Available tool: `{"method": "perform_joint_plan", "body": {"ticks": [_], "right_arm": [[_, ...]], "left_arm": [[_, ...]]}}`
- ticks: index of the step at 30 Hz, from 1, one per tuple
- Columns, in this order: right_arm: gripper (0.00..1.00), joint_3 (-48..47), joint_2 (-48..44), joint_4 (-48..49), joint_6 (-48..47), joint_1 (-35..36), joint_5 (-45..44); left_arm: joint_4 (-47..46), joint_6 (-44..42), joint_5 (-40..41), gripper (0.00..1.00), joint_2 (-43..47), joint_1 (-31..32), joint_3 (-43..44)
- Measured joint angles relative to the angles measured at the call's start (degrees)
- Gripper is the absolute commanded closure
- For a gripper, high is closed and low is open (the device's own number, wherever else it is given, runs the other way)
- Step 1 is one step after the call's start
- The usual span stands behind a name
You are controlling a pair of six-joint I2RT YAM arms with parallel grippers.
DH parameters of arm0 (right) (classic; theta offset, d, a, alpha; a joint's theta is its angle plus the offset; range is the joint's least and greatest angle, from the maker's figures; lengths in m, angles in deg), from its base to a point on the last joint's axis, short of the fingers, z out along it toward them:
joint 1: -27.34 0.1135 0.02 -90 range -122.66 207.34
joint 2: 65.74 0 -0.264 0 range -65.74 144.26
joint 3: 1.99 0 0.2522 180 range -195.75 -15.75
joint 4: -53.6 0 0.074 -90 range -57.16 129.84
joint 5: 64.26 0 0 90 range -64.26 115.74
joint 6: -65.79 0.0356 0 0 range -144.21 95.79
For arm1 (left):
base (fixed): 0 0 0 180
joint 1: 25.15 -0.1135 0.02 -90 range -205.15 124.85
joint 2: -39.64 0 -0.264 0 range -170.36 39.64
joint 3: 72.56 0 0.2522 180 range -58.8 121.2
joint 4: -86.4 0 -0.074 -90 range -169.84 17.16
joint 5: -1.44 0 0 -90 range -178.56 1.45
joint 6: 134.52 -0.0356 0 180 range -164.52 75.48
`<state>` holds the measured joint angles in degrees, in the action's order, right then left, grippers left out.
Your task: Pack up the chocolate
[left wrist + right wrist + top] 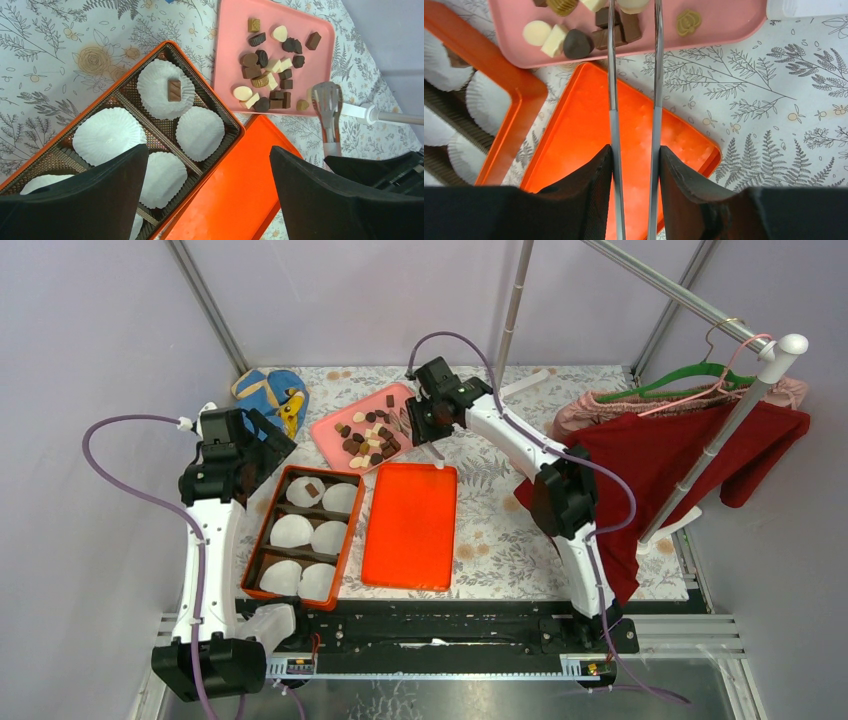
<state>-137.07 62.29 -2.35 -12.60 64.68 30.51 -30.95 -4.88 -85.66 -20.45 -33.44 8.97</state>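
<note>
Chocolate pieces (368,437), dark brown, light brown and cream, lie in a heap on a pink tray (335,430). One brown piece (174,90) sits in a white paper liner in the far corner of the orange box (200,75). My right gripper (634,150) is shut on metal tongs (612,75). The tongs' arms reach over the heap (574,42) and straddle dark pieces; their tips run out of the right wrist view. My left gripper (207,150) hangs open near the far left corner of the box, holding nothing.
The flat orange lid (410,525) lies right of the box (352,540). A blue and yellow bag (272,395) sits at the back left. A clothes rack with a red garment (680,450) stands on the right, and a metal pole (515,310) rises behind the pink tray.
</note>
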Motion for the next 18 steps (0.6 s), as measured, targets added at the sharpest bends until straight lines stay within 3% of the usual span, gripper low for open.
{"method": "perform_joint_plan", "body": {"ticks": [10, 18], "right_arm": [[0.62, 3.5, -6.78, 1.92, 0.63, 1.64, 2.47], [0.62, 6.27, -9.68, 2.27, 0.72, 7.48, 3.85]], "left_arm": [[0.24, -0.87, 1.64, 0.01, -0.48, 0.0, 2.32], [0.87, -2.08, 3.82, 0.01, -1.27, 0.0, 4.66]]}}
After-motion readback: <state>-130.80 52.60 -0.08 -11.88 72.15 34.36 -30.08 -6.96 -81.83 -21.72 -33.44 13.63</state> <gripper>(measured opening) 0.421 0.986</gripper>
